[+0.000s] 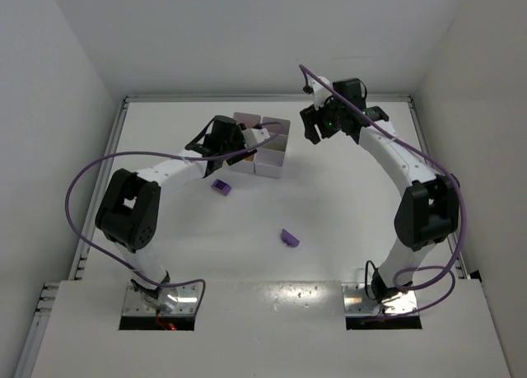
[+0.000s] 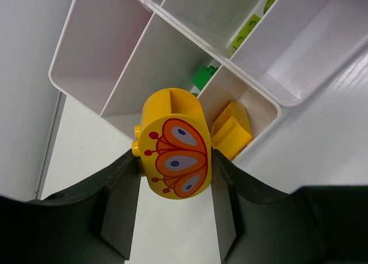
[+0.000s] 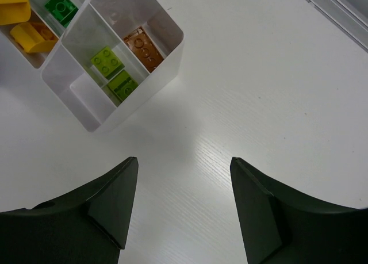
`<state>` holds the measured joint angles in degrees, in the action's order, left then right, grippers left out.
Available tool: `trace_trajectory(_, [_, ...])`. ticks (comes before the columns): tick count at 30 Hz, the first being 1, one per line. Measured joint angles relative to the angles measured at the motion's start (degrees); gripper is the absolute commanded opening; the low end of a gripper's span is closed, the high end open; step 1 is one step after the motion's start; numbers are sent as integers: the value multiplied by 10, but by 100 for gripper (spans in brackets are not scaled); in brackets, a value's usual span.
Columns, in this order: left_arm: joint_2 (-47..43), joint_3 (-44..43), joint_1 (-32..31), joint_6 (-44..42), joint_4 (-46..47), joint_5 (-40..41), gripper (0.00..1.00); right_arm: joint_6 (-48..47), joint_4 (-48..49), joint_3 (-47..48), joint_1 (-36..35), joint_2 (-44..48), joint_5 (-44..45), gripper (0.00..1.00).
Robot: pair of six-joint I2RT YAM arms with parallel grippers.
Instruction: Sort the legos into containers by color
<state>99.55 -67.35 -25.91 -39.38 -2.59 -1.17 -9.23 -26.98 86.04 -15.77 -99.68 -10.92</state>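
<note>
My left gripper (image 2: 175, 160) is shut on a yellow brick (image 2: 175, 146) with an orange wing print, holding it above the near edge of the white compartment tray (image 2: 86, 39). Another yellow brick (image 2: 232, 129) lies in the compartment just beyond it, with a green brick (image 2: 202, 77) and a lime brick (image 2: 247, 28) in further compartments. From above, the left gripper (image 1: 245, 147) is at the tray's (image 1: 273, 170) left side. Two purple bricks (image 1: 220, 185) (image 1: 289, 238) lie on the table. My right gripper (image 3: 184, 163) is open and empty, right of the tray (image 3: 132, 97).
In the right wrist view the tray holds two lime bricks (image 3: 106, 60), an orange-brown brick (image 3: 144, 45), a green brick (image 3: 60, 5) and a yellow one (image 3: 31, 37). White walls enclose the table on three sides. The right gripper (image 1: 315, 129) hovers near the back.
</note>
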Motion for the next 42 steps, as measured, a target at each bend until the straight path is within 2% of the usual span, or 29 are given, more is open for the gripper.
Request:
trace_trajectory(8, [0, 0, 1, 13, 1, -17, 48, 0, 0, 0, 3, 0, 0, 66])
trace_trajectory(12, [-5, 8, 6, 23, 2, -43, 52, 0, 0, 0, 3, 0, 0, 66])
trace_trajectory(15, [-17, 21, 10, 27, 1, -61, 63, 0, 0, 0, 3, 0, 0, 66])
trace_trajectory(16, [-23, 26, 12, 31, 1, -67, 63, 0, 0, 0, 3, 0, 0, 66])
trace_trajectory(17, [-27, 29, 13, 34, 1, -71, 74, 0, 0, 0, 3, 0, 0, 66])
trace_trajectory(20, [-39, 31, 21, 46, 2, -82, 78, 0, 0, 0, 3, 0, 0, 66])
trace_trajectory(27, [-64, 32, 54, 108, 5, -97, 75, 0, 0, 0, 0, 0, 0, 66])
trace_trajectory(33, [-150, 43, 107, 205, 7, -111, 68, -21, -10, 0, -2, 0, -21, 66])
trace_trajectory(34, [-171, 47, 112, 219, 4, -110, 66, -31, -22, 1, -2, 0, -37, 66])
trace_trajectory(38, [-239, 72, 114, 252, -23, -107, 66, -110, -99, -1, -14, 0, -117, 64])
trace_trajectory(42, [-278, 120, 115, 269, -61, -102, 68, -193, -188, -51, -71, 0, -156, 61])
